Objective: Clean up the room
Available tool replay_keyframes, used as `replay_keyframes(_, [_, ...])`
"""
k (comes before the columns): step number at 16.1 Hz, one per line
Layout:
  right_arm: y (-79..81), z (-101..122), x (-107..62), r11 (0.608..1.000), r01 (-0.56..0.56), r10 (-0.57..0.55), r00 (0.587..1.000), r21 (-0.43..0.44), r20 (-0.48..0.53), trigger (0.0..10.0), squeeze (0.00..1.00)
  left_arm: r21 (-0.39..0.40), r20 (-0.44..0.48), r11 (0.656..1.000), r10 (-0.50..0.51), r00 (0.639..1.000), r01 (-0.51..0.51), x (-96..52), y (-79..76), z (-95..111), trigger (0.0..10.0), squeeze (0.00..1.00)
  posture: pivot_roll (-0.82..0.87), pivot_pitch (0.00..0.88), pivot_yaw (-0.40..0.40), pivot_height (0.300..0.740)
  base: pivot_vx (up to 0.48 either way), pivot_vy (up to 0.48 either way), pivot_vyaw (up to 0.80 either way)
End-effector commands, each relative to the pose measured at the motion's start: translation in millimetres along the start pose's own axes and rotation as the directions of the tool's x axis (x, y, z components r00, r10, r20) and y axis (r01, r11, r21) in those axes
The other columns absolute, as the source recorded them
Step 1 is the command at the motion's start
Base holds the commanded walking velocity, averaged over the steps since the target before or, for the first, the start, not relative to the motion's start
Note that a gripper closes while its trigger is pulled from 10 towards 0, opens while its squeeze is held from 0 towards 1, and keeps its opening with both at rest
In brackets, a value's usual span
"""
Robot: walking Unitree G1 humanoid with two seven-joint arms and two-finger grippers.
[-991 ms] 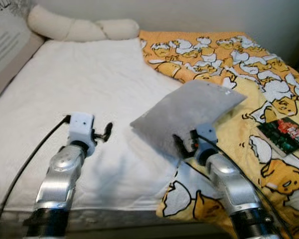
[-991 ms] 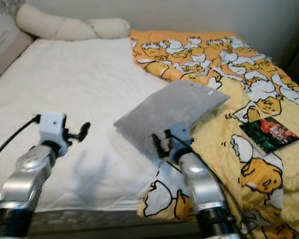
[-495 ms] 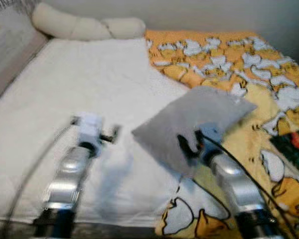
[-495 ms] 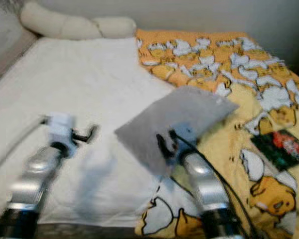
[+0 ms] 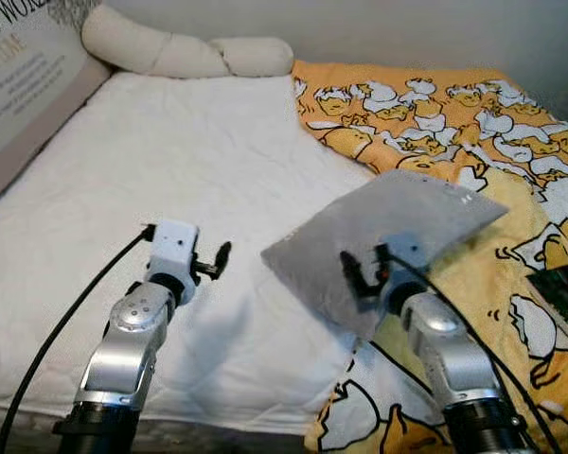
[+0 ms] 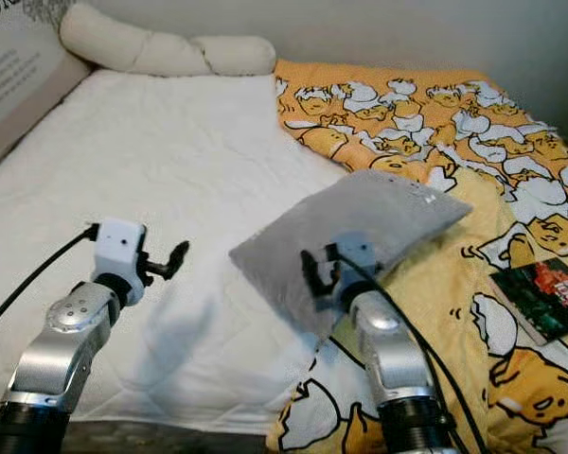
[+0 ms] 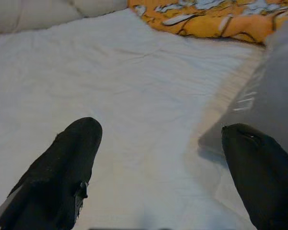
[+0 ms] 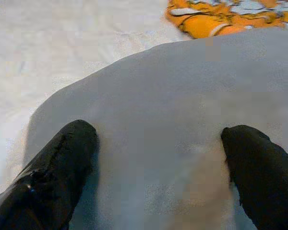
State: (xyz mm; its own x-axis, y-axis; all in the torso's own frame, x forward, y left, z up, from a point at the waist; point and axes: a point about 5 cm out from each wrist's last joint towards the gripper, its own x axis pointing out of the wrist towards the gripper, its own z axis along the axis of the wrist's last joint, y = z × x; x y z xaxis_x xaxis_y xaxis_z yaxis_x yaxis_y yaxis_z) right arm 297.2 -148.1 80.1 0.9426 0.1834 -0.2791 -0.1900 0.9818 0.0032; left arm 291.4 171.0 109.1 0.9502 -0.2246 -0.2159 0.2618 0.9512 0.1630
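Note:
A grey pillow (image 5: pixel 398 222) sits tilted at the seam between the white sheet (image 5: pixel 170 161) and the orange duck-print blanket (image 5: pixel 426 104). My right gripper (image 5: pixel 364 270) is at the pillow's near edge and is open over it; in the right wrist view the grey fabric (image 8: pixel 158 96) fills the span between the two widely spread fingers. To the pillow's left, my left gripper (image 5: pixel 216 260) hovers over the bare sheet, open and holding nothing. The left wrist view has the pillow's corner (image 7: pixel 273 96) just beyond one fingertip (image 7: pixel 249 143).
A long cream bolster (image 5: pixel 170 52) lies along the back wall. A printed cushion or board (image 5: pixel 19 76) leans at the bed's left side. A dark book (image 6: pixel 547 295) rests on the blanket at the right. The bed's front edge (image 5: pixel 218 426) is close below my arms.
The whole picture has shifted down and right, so the camera moved. Both arms keep about the same pose, and the right gripper is still on the pillow.

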Motion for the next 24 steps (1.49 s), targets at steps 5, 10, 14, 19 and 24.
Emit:
replay_keyframes(5, [-44.1,20,-8.2,0.990,0.139,-0.138,0.987,0.002,0.086,10.0,0.00,0.013,-0.020,1.000,-0.014,1.000,0.014,-9.1,-2.5,-4,10.0,0.00,0.06,0.000,0.015,0.740,0.000,0.000,0.00])
replay_keyframes(10, [-66.9,9,6.6,0.908,0.227,-0.235,0.972,0.352,-0.021,10.0,1.00,-0.028,-0.035,0.996,-0.091,0.995,0.090,-3.7,-4.1,-3,10.0,0.00,0.01,0.000,0.056,0.740,0.000,0.000,0.00])
replay_keyframes(14, [-67.8,-3,26.8,0.719,0.270,-0.247,0.961,0.641,-0.127,10.0,1.00,-0.049,-0.040,0.970,-0.242,0.970,0.240,-2.8,-9.7,0,10.0,0.00,0.00,0.000,0.079,0.740,0.000,0.000,0.00])
replay_keyframes(19, [-46.3,-27,37.6,0.556,0.248,-0.086,0.966,0.793,-0.242,10.0,1.00,-0.065,-0.066,0.936,-0.350,0.935,0.346,-5.6,-4.3,0,10.0,0.00,0.01,0.000,0.084,0.740,0.000,0.000,0.00])
replay_keyframes(24, [-30.6,-31,42.0,0.523,0.180,0.027,0.973,0.833,-0.227,0.0,0.00,-0.065,-0.073,0.933,-0.358,0.931,0.354,-7.7,-3.1,0,10.0,0.00,0.03,0.000,0.079,0.740,0.000,0.000,0.00])
